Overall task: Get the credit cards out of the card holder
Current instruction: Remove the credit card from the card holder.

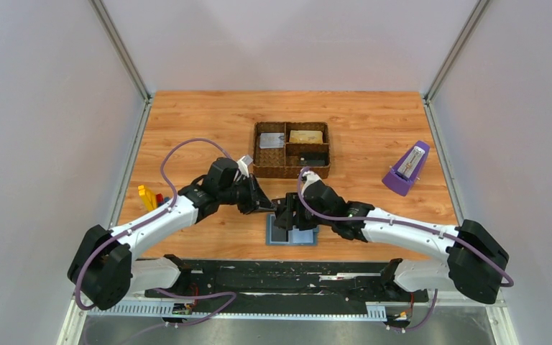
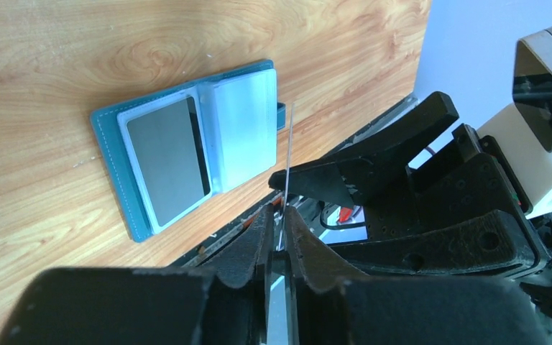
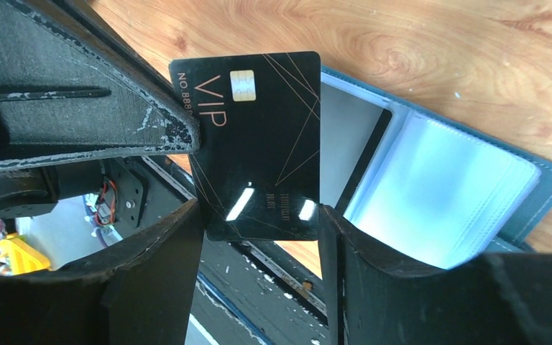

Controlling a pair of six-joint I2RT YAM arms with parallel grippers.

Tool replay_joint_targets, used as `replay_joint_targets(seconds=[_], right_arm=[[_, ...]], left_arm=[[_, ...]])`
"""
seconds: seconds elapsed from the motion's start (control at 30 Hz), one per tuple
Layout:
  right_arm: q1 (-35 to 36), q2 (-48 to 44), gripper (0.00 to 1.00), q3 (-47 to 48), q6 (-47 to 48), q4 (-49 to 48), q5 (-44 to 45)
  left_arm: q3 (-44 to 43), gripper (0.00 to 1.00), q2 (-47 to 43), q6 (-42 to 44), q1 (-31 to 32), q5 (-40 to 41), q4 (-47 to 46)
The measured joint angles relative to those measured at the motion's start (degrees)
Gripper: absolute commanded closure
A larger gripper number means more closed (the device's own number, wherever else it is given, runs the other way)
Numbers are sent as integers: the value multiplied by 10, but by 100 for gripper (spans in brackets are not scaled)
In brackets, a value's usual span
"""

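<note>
The card holder (image 1: 292, 236) lies open on the table, teal outside, light blue pockets inside (image 2: 241, 129) (image 3: 467, 180). A dark grey card (image 2: 169, 162) sits in its left pocket. A black VIP credit card (image 3: 259, 144) is held in the air above it; it is edge-on in the left wrist view (image 2: 289, 144). My left gripper (image 1: 264, 203) (image 2: 279, 208) is shut on this card's corner. My right gripper (image 1: 291, 213) (image 3: 261, 215) is partly closed, and its fingers (image 3: 330, 244) press against the card's two long edges.
A brown woven divided tray (image 1: 291, 172) behind the grippers holds a silver card (image 1: 272, 140), a gold card (image 1: 306, 136) and a dark one. A purple metronome (image 1: 407, 169) stands at the right. Yellow and red blocks (image 1: 147, 198) lie at the left. The black arm base runs along the near edge.
</note>
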State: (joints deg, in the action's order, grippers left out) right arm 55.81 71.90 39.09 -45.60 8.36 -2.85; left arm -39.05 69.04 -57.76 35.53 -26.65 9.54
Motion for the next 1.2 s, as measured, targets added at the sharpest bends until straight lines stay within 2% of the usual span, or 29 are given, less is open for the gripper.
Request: replay_joint_targets(seconds=[0.03, 0.1, 0.27, 0.7, 1.0, 1.07, 1.2], right_arm=[[0, -2, 65, 0, 8, 1, 3], [0, -11, 66, -2, 25, 5, 5], [0, -60, 67, -19, 80, 6, 3], [0, -139, 67, -47, 232, 6, -87], [0, -172, 67, -51, 289, 6, -121], [0, -172, 67, -51, 295, 7, -123], [0, -172, 67, -51, 299, 9, -127]], left_arm=[[0, 72, 0, 1, 0, 0, 2], [-1, 67, -1, 3, 0, 0, 13], [-28, 58, -9, 22, 1, -2, 62], [-150, 51, -19, 108, 0, -49, 193], [-202, 54, 33, 154, 0, -109, 255], [-203, 58, 44, 159, 0, -123, 260], [-203, 74, 55, 161, 0, -148, 260]])
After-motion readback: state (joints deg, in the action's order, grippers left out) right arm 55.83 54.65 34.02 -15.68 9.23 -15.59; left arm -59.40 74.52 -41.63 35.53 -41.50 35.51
